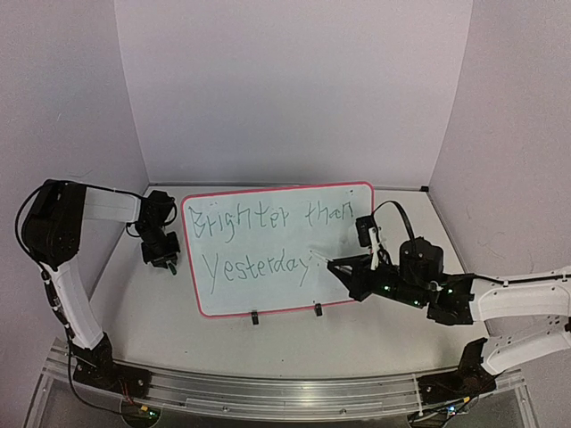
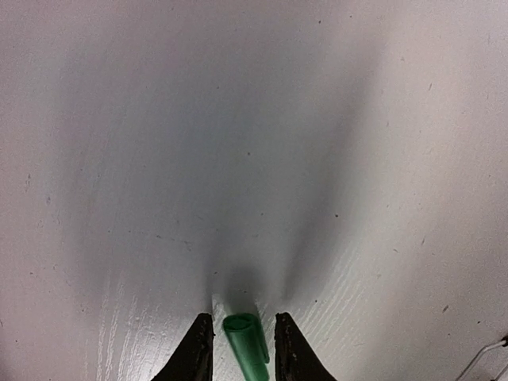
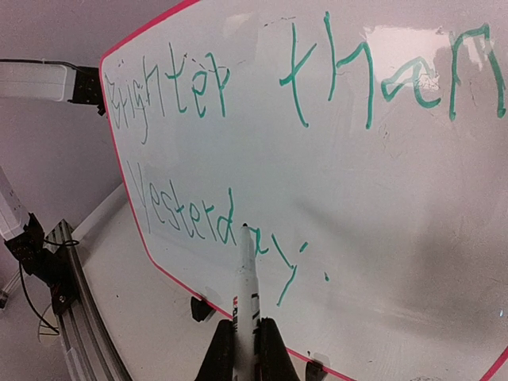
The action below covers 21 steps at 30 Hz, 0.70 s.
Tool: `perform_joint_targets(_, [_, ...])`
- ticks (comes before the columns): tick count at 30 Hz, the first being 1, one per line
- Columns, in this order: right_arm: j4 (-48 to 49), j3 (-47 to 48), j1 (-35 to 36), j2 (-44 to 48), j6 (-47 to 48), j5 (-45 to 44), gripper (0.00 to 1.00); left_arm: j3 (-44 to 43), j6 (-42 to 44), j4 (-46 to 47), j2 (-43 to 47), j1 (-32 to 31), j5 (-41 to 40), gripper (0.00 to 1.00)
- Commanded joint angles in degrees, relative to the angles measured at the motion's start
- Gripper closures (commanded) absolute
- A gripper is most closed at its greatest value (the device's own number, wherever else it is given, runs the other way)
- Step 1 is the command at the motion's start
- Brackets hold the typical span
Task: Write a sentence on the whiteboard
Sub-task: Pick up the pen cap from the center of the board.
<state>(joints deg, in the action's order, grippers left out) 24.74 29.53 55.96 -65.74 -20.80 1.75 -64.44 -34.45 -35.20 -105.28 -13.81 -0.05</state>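
The whiteboard (image 1: 268, 296) is propped up toward the desk's (image 1: 357, 343) far edge, with 2 black clips (image 1: 254, 316) on its near edge. The sentence (image 1: 254, 266) is running across it in 2 green lines, "Brighter than" over "Yesterday". The right gripper (image 3: 246, 341) is clenching a white marker (image 3: 244, 278), whose tip is pointing at the end of "Yesterday". The left gripper (image 2: 244, 321) is pointing down at bare desk just off the board's left edge, its fingers flanking a green cap (image 2: 248, 353). I cannot tell whether they are gripping it.
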Motion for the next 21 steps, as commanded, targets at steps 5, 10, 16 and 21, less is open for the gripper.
perform_joint_targets(5, [2.29, -0.96, 0.35, 2.26, 0.89, -1.55, 1.0, -3.76, 1.64, -2.37, -2.16, -0.97, -0.59, 0.76])
perform_joint_targets(10, [2.33, -1.41, 0.36, 3.15, 1.1, -1.74, 1.0, -3.88, 1.94, -3.14, -2.47, -1.35, -0.67, 0.8])
perform_joint_targets(16, [2.35, -1.62, 0.37, 3.43, 1.04, -1.75, 1.0, -4.08, 2.98, -5.32, -2.27, -1.95, -2.17, 0.8])
perform_joint_targets(21, [2.41, -1.6, 0.37, 3.3, 1.11, -1.75, 1.0, -3.86, 3.91, -6.47, -1.14, -2.55, -3.11, 0.8])
